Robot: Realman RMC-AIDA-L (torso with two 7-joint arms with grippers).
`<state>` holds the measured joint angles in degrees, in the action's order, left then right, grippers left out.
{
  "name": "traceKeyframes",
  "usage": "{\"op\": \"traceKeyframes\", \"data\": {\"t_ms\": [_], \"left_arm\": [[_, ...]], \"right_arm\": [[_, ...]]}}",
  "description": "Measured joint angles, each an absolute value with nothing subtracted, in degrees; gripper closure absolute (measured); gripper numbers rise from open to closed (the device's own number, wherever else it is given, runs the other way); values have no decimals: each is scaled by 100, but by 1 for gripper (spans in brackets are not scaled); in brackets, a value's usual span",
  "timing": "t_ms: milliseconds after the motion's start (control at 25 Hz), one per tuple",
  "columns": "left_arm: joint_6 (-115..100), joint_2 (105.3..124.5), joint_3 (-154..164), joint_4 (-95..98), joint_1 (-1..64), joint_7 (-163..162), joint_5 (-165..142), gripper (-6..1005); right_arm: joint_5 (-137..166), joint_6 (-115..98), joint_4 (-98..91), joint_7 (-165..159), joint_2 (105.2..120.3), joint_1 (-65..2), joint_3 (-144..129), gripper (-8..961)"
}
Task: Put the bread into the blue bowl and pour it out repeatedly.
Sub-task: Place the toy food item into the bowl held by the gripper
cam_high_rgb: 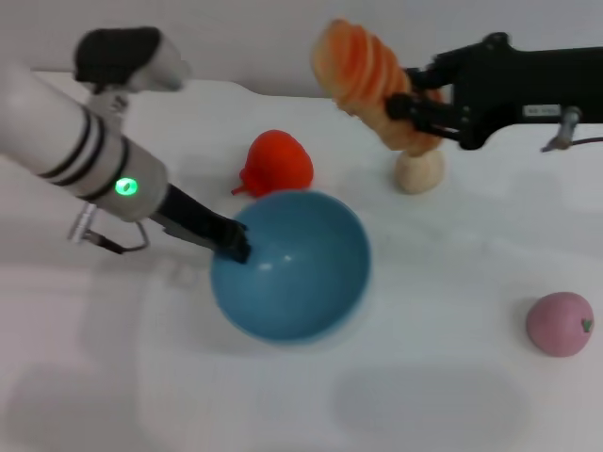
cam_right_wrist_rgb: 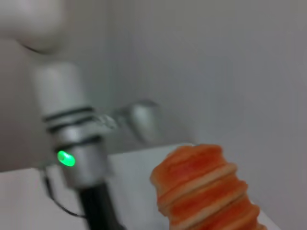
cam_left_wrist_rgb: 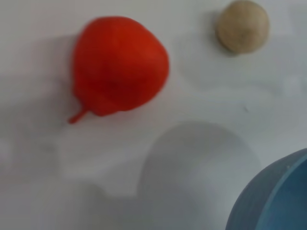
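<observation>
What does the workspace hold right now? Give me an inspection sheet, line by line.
Surface: white table, plain.
Bread: orange-striped bread held up in the air, tilted, behind and to the right of the bowl.
Bowl: blue bowl held up off the table, nothing seen inside it.
Clutter: red fruit toy behind the bowl; beige ball below the bread; pink ball at the right.
Left gripper: left gripper at the bowl's left rim, jaws closed on it.
Right gripper: right gripper raised, jaws closed on the bread.
Cables: thin wire loop under the left wrist; a cable at the right arm.
Surroundings: plain pale wall.
</observation>
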<state>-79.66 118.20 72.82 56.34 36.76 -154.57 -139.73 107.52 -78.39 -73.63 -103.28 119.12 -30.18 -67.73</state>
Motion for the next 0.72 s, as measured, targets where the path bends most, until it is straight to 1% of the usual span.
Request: {"op": "traceKeyframes", "data": {"t_ms": [320, 480, 720], "left_arm": [[-7585, 11832, 8007, 5106, 4055, -15522, -13554, 1000], [-7560, 11828, 8000, 5082, 4091, -15524, -13543, 1001], [-7530, 11814, 7968, 5110, 4110, -15526, -13505, 1001]], "right_arm": [[10222, -7834, -7002, -10003, 11915, -3033, -7710, 716], [10000, -7802, -6473, -9988, 11903, -2953, -7859, 733], [9940, -7780, -6028, -9904, 11900, -2877, -7889, 787]]}}
